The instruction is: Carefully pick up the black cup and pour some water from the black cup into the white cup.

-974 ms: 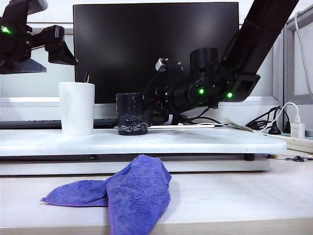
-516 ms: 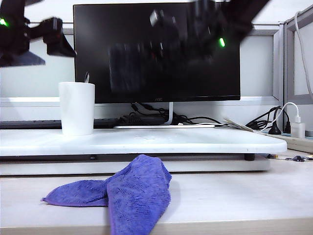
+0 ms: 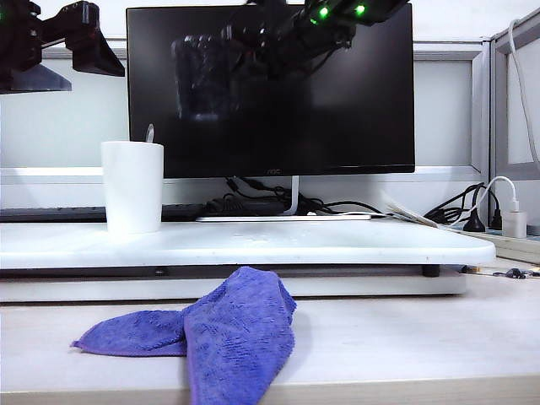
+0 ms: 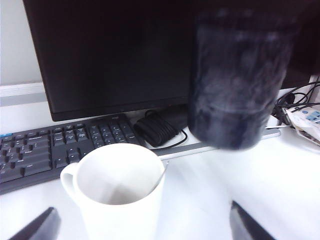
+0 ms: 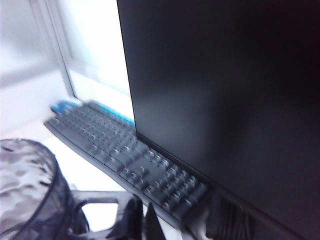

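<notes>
aloft, black cup (image 3: 201, 78) by its handle in the clamped right gripper (image 5: 142, 220), left gripper (image 4: 145, 227) agape near white cup (image 4: 117, 192)

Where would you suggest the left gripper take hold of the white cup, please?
Grip the white cup around its plain side wall, coming in level from the left, where the open left gripper hangs. It stands upright on the white board. Stay off the rim: a spoon leans inside, and the black cup, held by its handle in the shut right gripper, is above it.
</notes>
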`<state>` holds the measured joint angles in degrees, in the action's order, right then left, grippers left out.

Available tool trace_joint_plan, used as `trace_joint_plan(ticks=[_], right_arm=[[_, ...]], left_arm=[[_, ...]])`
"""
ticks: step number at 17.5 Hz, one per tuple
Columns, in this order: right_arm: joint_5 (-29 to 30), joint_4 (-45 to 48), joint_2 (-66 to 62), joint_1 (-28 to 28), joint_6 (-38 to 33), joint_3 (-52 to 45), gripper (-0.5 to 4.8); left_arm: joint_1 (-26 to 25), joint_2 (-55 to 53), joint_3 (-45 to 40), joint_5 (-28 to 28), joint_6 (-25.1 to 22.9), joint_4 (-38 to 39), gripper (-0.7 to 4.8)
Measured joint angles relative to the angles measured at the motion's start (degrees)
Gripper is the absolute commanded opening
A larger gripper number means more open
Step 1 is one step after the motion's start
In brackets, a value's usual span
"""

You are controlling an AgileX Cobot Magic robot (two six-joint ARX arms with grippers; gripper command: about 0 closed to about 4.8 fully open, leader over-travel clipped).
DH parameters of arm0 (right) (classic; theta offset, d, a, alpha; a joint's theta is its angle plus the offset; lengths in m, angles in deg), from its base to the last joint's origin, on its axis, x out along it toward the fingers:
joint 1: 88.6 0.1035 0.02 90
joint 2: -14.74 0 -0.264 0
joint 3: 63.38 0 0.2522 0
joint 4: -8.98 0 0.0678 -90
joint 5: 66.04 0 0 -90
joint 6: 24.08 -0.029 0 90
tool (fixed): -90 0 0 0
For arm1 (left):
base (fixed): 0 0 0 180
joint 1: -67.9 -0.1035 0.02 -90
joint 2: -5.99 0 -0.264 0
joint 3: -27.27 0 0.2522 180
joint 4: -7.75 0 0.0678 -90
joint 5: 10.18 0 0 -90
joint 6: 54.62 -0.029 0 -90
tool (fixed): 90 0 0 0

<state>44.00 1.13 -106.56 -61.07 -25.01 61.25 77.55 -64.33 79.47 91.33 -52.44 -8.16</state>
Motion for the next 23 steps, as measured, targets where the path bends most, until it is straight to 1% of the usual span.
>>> trace_joint_plan(ticks=[2, 4, 6, 10, 13, 14, 17, 19, 23], right_arm=[[-1.0, -0.4, -0.9, 0.2, 0.6, 0.0, -0.06], [-2.8, -0.6, -0.9, 0.2, 1.4, 0.0, -0.06], [-4.4, 0.5, -1.5, 0.3, 5.5, 0.5, -0.06], [-5.1, -2.5, -9.2, 0.4, 8.2, 9.8, -0.06], [-5.5, -3.9, -10.8, 0.5, 10.9, 13.2, -0.06], [-6.5, -3.8, -10.7, 1.2, 13.2, 13.6, -0.06], [-7.0, -4.7, -10.7, 3.2, 17.1, 13.6, -0.06], [-8.9, -5.5, -10.7, 4.8, 21.7, 13.6, -0.06], [-13.7, -5.6, -10.7, 5.3, 27.5, 13.6, -0.06]], left_arm=[[0.0, 0.5, 0.0, 1.3, 0.1, 0.7, 4.79], [0.0, 2.4, 0.0, 1.4, 0.2, 3.0, 4.79], [0.0, 2.7, 0.0, 2.2, 0.2, 3.8, 4.79], [0.0, 2.9, 0.0, 2.4, 0.2, 3.8, 4.79], [0.0, 2.9, 0.0, 2.4, 0.1, 3.9, 4.79], [0.0, 2.9, 0.0, 2.4, 0.0, 3.9, 4.79], [0.0, 2.9, 0.0, 2.3, 0.0, 5.0, 4.79], [0.0, 2.9, 0.0, 2.2, 0.0, 5.5, 4.79], [0.0, 2.9, 0.0, 2.2, 0.0, 6.0, 4.79]])
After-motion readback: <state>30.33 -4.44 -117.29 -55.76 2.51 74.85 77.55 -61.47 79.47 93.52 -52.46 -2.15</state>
